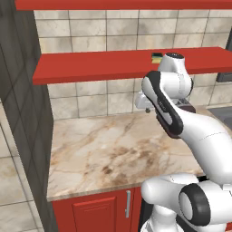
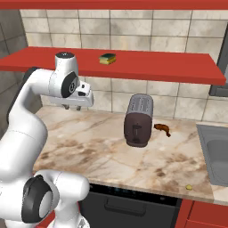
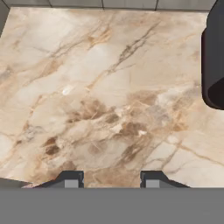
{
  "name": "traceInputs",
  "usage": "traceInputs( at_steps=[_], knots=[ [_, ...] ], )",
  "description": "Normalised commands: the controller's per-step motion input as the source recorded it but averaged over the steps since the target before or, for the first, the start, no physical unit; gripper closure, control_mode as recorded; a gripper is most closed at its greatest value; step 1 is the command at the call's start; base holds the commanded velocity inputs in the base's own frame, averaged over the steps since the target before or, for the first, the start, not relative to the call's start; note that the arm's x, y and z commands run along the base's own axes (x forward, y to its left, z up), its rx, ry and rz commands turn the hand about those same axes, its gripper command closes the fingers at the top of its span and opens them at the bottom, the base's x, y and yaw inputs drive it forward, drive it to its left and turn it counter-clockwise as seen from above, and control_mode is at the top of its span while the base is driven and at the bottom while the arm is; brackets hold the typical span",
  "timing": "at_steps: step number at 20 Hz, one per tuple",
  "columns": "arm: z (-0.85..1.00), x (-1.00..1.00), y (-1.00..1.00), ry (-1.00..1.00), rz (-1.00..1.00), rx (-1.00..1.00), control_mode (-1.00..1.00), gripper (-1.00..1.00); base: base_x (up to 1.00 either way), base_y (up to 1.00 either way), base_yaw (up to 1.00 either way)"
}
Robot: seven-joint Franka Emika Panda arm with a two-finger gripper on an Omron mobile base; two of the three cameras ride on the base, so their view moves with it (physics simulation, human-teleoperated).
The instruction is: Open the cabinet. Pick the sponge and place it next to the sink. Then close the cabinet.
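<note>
While the arm [image 2: 26, 120] stands raised over the marble tabletop [image 1: 99, 149], the gripper [image 2: 72, 107] hangs above bare stone w/ nothing between the jaws. They're wide open, and in hand view a gap shows between the two tips; fingertips [image 3: 72, 180] point down at the veined slab.

Sponge [image 2: 107, 59] lies on the lower red shelf [image 2: 147, 66], yellow-green w/ dark layer, up & to the right of the gripper in right base view; also seen in left base view [image 1: 157, 57] just beside the arm's top joint. Well apart from the jaws.

Sink [image 2: 216, 151] is set in the tabletop at far right, partly cut off by the frame edge.

Toaster [image 2: 138, 120] stands on the tabletop betw. gripper & sink. A small brown item [image 2: 162, 129] lies just right of it, near the wall; can't tell what it is. Small yellowish bit [image 2: 189, 187] near the tabletop's front edge, by the sink.

Red cabinet door [image 1: 97, 212] w/ metal handle [image 1: 128, 204] sits below the tabletop, closed.
</note>
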Motion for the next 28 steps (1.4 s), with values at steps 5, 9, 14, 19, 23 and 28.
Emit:
traceInputs(
  at_steps=[5,9,14,19,23,28],
  knots=[
    [0.0,-0.15,-0.09,-0.05,-0.02,0.0,-1.0,-1.0,0.0,0.0,0.0],
    [0.03,-0.34,-0.22,-0.16,-0.08,0.0,-1.0,-1.0,0.0,0.0,0.0],
    [0.47,-0.09,-0.21,-0.32,-0.15,0.0,-1.0,-1.0,0.0,0.0,0.0],
    [0.94,0.0,-0.04,-0.36,-0.23,-0.02,-1.0,-1.0,0.0,0.0,0.0],
    [1.0,0.0,-0.12,-0.25,-0.29,-0.02,-1.0,-1.0,0.0,0.0,0.0],
    [0.8,0.08,-0.41,-0.08,-0.2,0.01,-1.0,-1.0,0.0,0.0,0.0]
  ],
)
